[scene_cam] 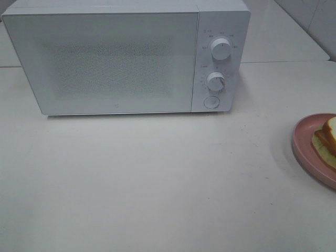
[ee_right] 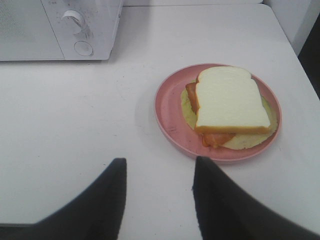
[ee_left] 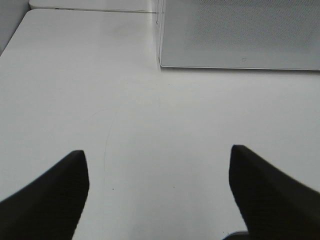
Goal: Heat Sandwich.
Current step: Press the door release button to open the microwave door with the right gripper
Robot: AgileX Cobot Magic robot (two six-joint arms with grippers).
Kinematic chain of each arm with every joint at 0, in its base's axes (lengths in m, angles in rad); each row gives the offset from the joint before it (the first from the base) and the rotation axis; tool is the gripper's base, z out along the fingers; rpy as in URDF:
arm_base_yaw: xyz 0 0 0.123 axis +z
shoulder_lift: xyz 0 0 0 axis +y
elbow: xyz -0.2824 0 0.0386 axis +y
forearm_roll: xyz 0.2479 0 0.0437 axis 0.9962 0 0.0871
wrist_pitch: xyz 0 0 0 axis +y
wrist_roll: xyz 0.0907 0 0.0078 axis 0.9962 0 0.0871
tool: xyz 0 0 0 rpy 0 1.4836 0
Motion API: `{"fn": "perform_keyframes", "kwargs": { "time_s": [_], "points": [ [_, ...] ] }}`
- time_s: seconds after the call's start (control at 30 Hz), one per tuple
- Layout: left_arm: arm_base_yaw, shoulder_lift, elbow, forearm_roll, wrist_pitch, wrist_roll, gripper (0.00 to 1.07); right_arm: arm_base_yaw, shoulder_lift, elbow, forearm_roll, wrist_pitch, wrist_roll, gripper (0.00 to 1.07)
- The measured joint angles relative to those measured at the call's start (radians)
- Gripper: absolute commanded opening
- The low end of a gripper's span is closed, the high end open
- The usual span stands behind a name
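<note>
While the left jaws stand wide apart with nothing between them, only bare white desk [ee_left: 150, 130] shows in the gap. Beyond it is the lower front corner of the white microwave [ee_left: 240, 35]. The right jaws are parted less widely and are likewise empty, hanging over the desk just short of the pink plate [ee_right: 165, 120]. On that plate lies the sandwich [ee_right: 227, 102]. It has a white bread slice with tan crust on top, and orange-pink filling and a pale yellow-green layer poke out beneath. It sits off-centre, toward the side of the plate away from the microwave.

From the high camera, the plate is at the right edge of the desk, partly cut off and well apart from the microwave. The microwave stands at the back with its door [scene_cam: 105, 58] shut. Its control panel, right of the door, carries an upper knob [scene_cam: 221, 48], a lower knob [scene_cam: 216, 81] and a round button [scene_cam: 211, 102] below them.
</note>
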Motion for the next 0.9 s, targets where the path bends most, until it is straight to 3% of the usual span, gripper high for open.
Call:
{"fn": "perform_keyframes", "kwargs": {
  "time_s": [0.9],
  "points": [
    [0.000,0.000,0.000,0.000,0.000,0.000,0.72,0.000,0.000,0.000,0.002,0.000,-0.002,0.44]
  ]
}}
